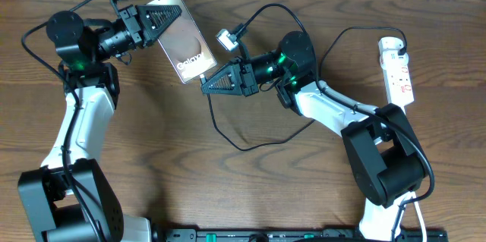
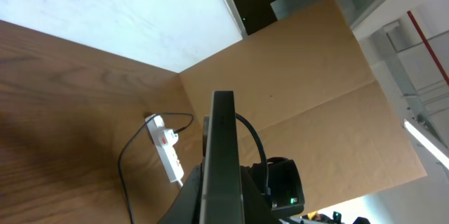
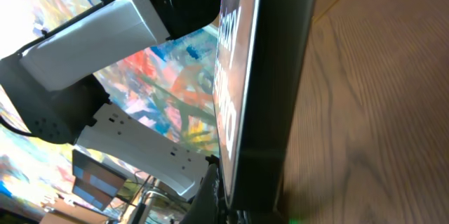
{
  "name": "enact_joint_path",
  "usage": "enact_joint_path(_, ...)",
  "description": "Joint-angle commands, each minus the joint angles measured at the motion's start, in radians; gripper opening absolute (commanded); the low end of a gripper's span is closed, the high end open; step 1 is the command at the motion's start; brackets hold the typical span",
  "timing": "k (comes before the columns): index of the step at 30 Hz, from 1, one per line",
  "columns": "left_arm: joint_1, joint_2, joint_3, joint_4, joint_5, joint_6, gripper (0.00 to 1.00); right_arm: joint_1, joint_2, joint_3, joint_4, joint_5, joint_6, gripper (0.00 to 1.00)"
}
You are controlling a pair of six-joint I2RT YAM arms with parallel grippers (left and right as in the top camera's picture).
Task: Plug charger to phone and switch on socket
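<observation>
Bronze phone (image 1: 190,45) in L tool (image 1: 161,25).

My counter (image 1: 159,166) is dark brown wood with a fine, even grain. The white socket (image 1: 398,71) lies flat on it by the far right edge, its length running front to back, with small red marks on its face. The charger (image 1: 241,148) meets the socket at its far end. From there its thin black cable arcs over the wood and lies in a loose loop mid-counter.
</observation>
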State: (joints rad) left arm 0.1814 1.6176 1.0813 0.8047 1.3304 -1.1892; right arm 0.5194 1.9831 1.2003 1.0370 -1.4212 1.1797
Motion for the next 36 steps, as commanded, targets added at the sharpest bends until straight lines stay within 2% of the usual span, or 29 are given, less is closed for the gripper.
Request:
enact_joint_path(1,-0.008,-0.017,0.018,0.005,0.073,0.015,0.07,-0.001,-0.005,0.011,-0.005,0.049,-0.018,0.01)
enact_joint_path(36,-0.009,-0.017,0.018,0.005,0.162,0.030,0.07,-0.010,-0.005,0.011,-0.008,0.051,-0.037,0.01)
